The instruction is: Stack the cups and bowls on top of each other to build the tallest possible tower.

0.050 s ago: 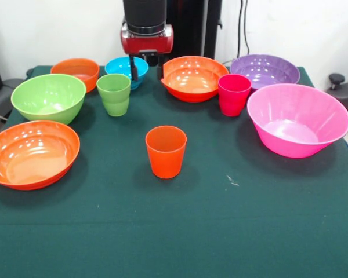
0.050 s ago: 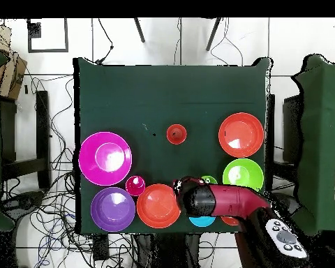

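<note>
Nothing stacked yet — every cup and bowl standing separately, upright, on the dark green tablecloth (image 1: 220,231).

Orange cup (image 1: 166,151) alone in the open middle of the cloth, well apart from the pincer and out in front of it toward the table's centre. Light green cup (image 1: 114,94) near the pincer, just to the picture's left of it in the front view, beside the medium green bowl (image 1: 49,97). Magenta-red cup (image 1: 234,94) on the pincer's other side, sitting between the wide orange bowl (image 1: 194,77) and the large pink bowl (image 1: 297,119), close to both.

Small blue bowl (image 1: 123,69) just beside the pincer's left-hand finger as the front view shows it; small orange bowl (image 1: 76,72) one step further that way. Wide orange bowl just beside the other finger. Purple bowl (image 1: 265,70) beyond that, behind the pink bowl. Second wide orange bowl (image 1: 32,153) far off from the pincer, at the left edge, about halfway along it, in the front view.

Pincer (image 1: 146,71) hanging low between the blue bowl and the wide orange bowl — two dark fingers (image 1: 133,70) apart, nothing between them. Seen from overhead, red arm (image 2: 229,201) reaching over the bowls nearest the base, hiding part of the blue bowl and the light green cup.
</note>
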Controlling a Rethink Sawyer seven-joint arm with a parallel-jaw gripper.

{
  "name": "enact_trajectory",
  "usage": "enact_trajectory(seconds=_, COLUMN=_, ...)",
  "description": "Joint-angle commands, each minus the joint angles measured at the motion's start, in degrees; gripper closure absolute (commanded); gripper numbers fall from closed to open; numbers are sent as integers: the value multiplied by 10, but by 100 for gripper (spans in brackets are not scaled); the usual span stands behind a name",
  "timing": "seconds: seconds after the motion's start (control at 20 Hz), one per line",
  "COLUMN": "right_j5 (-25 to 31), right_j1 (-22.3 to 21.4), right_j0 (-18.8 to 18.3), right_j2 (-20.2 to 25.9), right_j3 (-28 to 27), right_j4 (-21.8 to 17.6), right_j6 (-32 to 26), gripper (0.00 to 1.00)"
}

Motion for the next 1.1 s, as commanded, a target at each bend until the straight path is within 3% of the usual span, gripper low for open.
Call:
enact_trajectory(seconds=0.05, right_j5=-15, right_j1=33, right_j0=-16, right_j2=49, right_j3=-34, right_j4=-45, right_j6=-15, gripper=0)
enact_trajectory(seconds=0.8, right_j5=43, right_j1=-36, right_j0=-36, right_j2=71, right_j3=-6, right_j4=-35, right_j6=-34, gripper=0)
enact_trajectory(seconds=1.1, right_j5=32, right_j1=-6, right_j0=-33, right_j2=70, right_j3=-26, right_j4=-42, right_j6=-29, gripper=0)
